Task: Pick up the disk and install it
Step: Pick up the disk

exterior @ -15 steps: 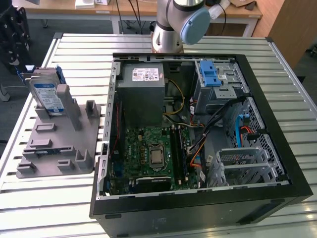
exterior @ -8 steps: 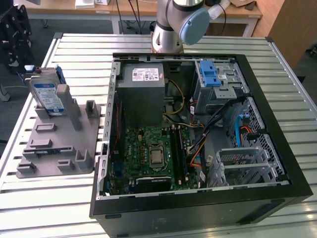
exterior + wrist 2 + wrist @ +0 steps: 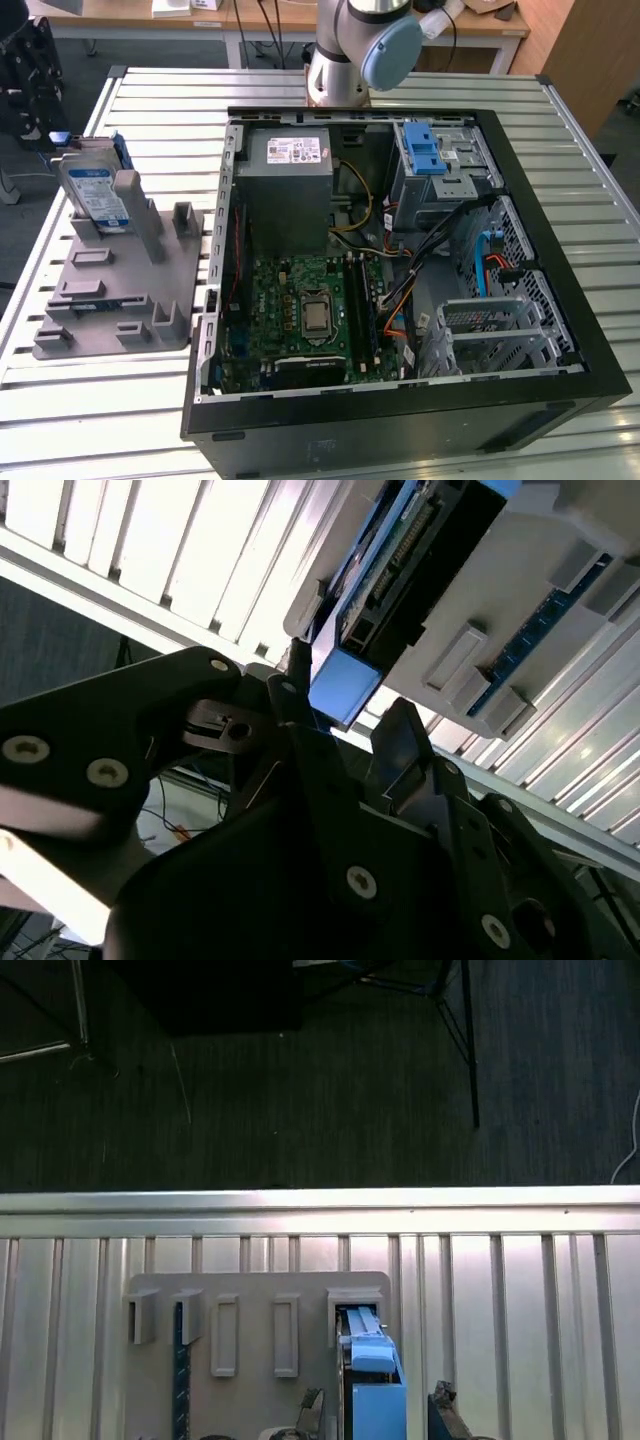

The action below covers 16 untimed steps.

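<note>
**Straddling the disk, pickup not yet made**

You have the gripper [image 3: 376,1400] lined up over the disk [image 3: 95,195], but nothing is gripped. In both wrist views the pincer is released. Its fingertips [image 3: 400,742] sit one to each side of the disk's blue end, with a gap visible on either side, so I judge it is not clamped and probably not touching.

The disk stands upright on its edge in a slot of the grey rack [image 3: 120,290]. The rack lies on the slatted bench [image 3: 100,420], along the bench edge at the exterior view's left, with the disk at the rack's end nearer the far corner. The first wrist view shows the disk in the rightmost slot, and the neighbouring slots look bare apart from a thin blue strip.

The open computer case [image 3: 400,425] takes up the middle of the bench, close beside the rack. Inside it, the grey drive cage [image 3: 445,185] with its blue latch [image 3: 423,150] sits toward the far edge. I cannot tell from here whether its bay is free.

By my reading you are at the very start. The approach is done, and closing on the disk, lifting it, carrying it over and seating it are all left.
</note>
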### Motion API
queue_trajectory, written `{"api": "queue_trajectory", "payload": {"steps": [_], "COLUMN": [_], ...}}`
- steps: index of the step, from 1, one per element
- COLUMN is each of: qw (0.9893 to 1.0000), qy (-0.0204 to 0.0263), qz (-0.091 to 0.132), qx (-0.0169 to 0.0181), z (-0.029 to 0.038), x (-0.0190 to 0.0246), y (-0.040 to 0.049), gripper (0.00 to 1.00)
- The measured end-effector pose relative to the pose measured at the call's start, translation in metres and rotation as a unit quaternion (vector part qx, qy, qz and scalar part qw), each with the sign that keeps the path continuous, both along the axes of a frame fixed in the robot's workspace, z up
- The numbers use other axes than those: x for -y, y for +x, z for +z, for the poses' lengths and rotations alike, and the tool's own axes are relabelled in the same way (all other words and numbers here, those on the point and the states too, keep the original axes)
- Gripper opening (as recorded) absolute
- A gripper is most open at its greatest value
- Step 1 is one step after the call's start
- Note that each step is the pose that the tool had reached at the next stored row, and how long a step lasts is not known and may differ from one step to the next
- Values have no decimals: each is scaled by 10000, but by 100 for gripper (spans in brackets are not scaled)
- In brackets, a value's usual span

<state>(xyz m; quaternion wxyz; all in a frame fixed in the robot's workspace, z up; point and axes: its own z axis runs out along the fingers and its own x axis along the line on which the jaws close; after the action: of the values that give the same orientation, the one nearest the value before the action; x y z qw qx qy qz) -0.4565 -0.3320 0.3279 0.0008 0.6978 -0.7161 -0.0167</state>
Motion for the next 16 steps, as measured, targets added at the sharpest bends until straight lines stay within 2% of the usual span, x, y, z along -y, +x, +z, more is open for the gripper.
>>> {"api": "queue_trajectory", "payload": {"steps": [8, 16], "qw": [10000, 10000], "qy": [-37, -41], "qz": [42, 45], "qx": [6, 5], "z": [-113, -259], "x": [0, 0], "y": [-15, -16], "gripper": [52, 52]}}
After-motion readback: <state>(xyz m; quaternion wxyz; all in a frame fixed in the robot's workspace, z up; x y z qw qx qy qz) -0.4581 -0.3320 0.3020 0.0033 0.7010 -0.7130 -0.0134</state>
